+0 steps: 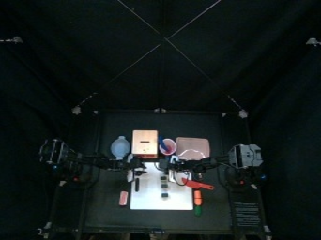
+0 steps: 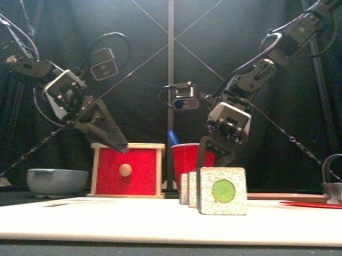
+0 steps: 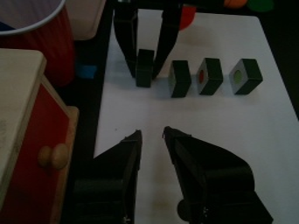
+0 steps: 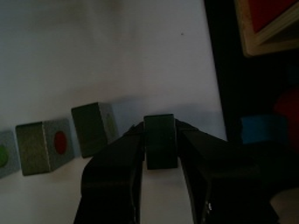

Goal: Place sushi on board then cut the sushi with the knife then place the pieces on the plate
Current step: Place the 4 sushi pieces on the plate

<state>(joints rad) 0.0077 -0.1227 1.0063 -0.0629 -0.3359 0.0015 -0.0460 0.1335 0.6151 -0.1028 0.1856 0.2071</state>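
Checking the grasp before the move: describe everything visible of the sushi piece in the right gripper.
The sushi piece is a small dark green block, plastic-looking, upright, at the row's end, apart from three other pieces. The right gripper clamps its two sides in its jaws, over the white cutting board; whether it touches the board is unclear.
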